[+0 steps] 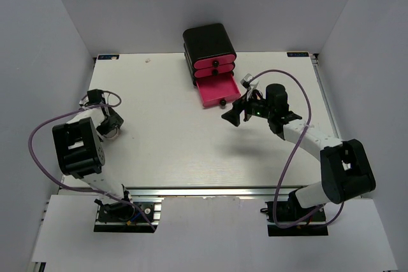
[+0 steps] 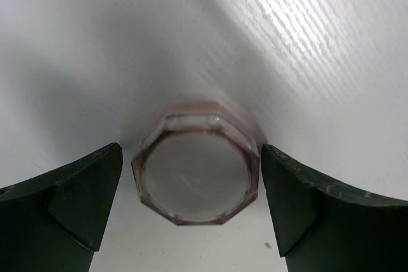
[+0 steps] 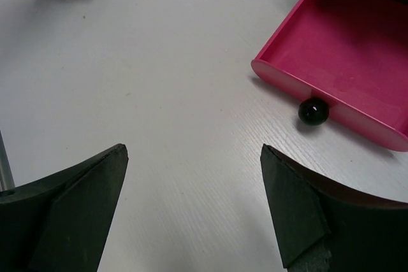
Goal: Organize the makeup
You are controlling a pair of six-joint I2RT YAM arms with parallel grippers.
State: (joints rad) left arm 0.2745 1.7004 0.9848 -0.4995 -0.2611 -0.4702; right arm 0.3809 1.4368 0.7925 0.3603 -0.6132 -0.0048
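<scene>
Left gripper straddles compact, jaws spread, small gaps each side.
I see compact on table, far left; right gripper spread too, near pulled-out pink drawer.

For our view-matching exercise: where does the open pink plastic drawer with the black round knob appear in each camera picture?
Top external: the open pink plastic drawer juts from the black drawer box, upper centre, beside the right gripper.
Left wrist: not in it.
Right wrist: the drawer lies upper right, beyond the open fingers.
Shared landmark: its black round knob, in both those views.
</scene>
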